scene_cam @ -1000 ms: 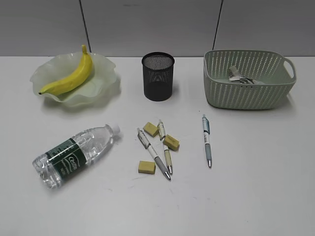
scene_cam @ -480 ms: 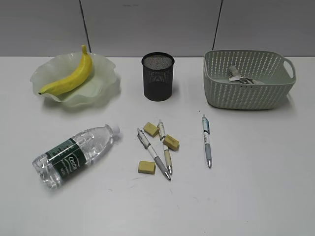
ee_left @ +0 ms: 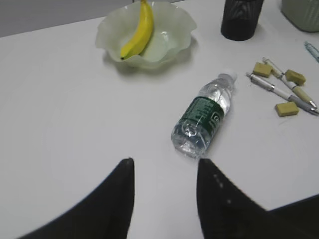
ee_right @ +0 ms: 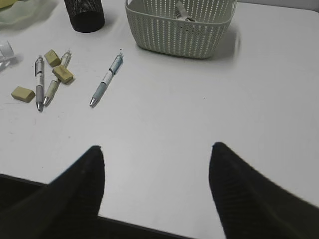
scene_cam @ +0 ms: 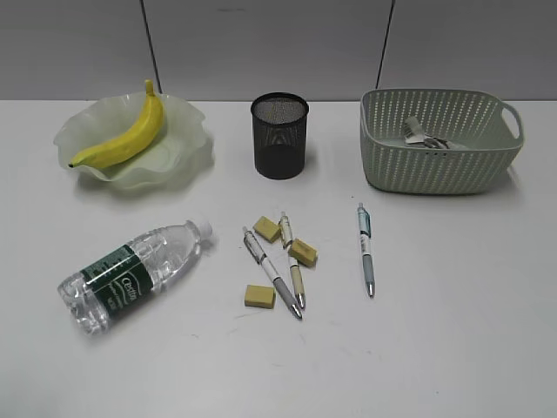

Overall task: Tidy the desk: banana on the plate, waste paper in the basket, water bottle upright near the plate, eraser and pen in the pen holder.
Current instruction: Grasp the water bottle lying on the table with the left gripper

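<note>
Banana (scene_cam: 122,138) was seen on plate (scene_cam: 178,161) and waste paper (scene_cam: 420,133) in basket (scene_cam: 409,170), while water bottle (scene_cam: 130,274) lay flat and pens (scene_cam: 365,259) and erasers (scene_cam: 259,296) remained outside pen holder (scene_cam: 279,137); left gripper (ee_left: 164,172) and right gripper (ee_right: 155,159) were held spread and empty.

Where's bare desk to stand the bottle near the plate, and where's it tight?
Free: the strip between the plate and the lying bottle, and the gap between plate and pen holder. Also bare: the near edge of the desk and its right side below the basket. Crowded: the pens and erasers mid-desk.
</note>
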Controlling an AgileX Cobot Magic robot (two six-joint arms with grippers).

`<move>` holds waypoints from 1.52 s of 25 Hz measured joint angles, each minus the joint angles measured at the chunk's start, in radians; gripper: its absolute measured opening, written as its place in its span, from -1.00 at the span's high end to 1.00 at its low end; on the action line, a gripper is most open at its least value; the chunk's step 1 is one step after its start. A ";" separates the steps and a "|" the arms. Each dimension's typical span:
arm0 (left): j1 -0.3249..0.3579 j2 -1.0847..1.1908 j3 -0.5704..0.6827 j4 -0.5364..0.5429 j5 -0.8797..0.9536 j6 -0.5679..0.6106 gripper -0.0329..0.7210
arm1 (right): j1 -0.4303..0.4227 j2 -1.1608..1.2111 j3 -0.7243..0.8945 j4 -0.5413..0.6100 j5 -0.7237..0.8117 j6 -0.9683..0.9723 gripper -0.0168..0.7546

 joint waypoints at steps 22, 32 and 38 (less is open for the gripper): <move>-0.166 1.286 -0.518 -0.245 -0.154 0.250 -0.52 | 0.000 -0.001 0.000 0.000 -0.006 -0.005 -0.38; -0.327 1.652 -0.727 -0.006 -0.075 0.125 -0.63 | 0.000 -0.001 0.000 0.000 -0.007 -0.005 -0.38; -0.351 1.768 -0.792 0.059 -0.052 0.099 -0.70 | 0.000 -0.001 0.000 0.000 -0.007 -0.005 -0.38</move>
